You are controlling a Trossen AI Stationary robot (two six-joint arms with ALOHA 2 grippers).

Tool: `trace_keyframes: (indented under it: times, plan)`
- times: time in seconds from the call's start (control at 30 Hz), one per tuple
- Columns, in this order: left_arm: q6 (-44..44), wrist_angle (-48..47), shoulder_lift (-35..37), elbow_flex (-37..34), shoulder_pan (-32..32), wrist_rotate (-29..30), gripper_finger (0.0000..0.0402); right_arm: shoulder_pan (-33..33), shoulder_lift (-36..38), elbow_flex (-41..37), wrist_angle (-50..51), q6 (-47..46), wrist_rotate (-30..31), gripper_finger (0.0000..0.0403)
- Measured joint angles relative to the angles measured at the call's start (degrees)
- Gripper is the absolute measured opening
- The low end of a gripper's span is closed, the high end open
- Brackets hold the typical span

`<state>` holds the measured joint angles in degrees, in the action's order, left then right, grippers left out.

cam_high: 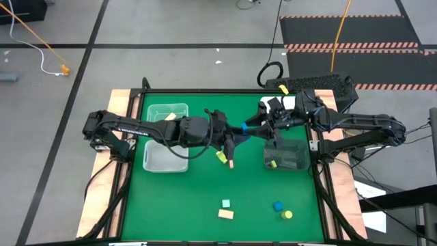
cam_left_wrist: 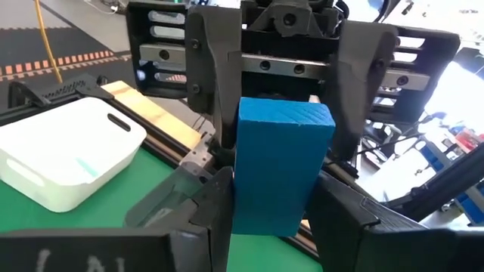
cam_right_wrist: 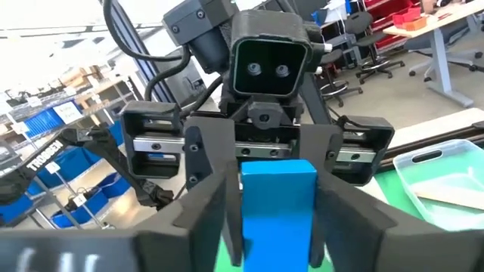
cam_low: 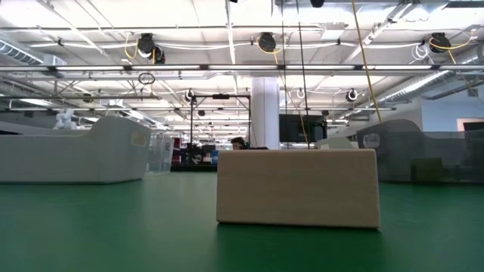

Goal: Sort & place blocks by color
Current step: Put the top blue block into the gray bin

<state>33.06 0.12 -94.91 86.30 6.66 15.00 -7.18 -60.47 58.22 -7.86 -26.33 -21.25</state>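
- Meeting above mid-table, left gripper and right gripper both clamped one blue block.
- White bin sat left, dark bin right.

A large open robotics lab: ceiling cable reels, office chairs, blue storage bins, taped concrete floor.

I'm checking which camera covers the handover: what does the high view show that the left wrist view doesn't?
Only the high view shows the loose blocks: a mint cube, a tan block, a blue piece and a yellow piece, plus the dark bin. Only the left wrist view shows the blue block's full face between both tools' fingers. Both show the left tool meeting the right tool mid-table and the white bin.
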Motion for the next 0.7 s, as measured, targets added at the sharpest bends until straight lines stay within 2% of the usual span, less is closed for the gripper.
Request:
trace_keyframes:
  times: [0.2,0.4,0.6,0.7]
  plan:
    - [0.58,-3.55,0.04,0.00,0.01,0.07,0.0136,-2.85,2.87,0.00,4.97,3.58,-0.17,0.0245]
    - [4.07,-15.30,1.35,-0.07,0.65,-0.88,0.0136,-5.40,6.89,0.02,13.98,2.38,0.00,0.0271]
    - [13.43,-38.55,5.73,0.04,1.60,-2.28,0.0136,-3.55,6.31,0.02,23.66,-1.08,0.23,0.0260]
    - [19.95,-52.58,7.38,-0.03,2.57,-1.89,0.0136,-2.13,4.55,-0.72,22.92,-2.03,0.50,0.0255]
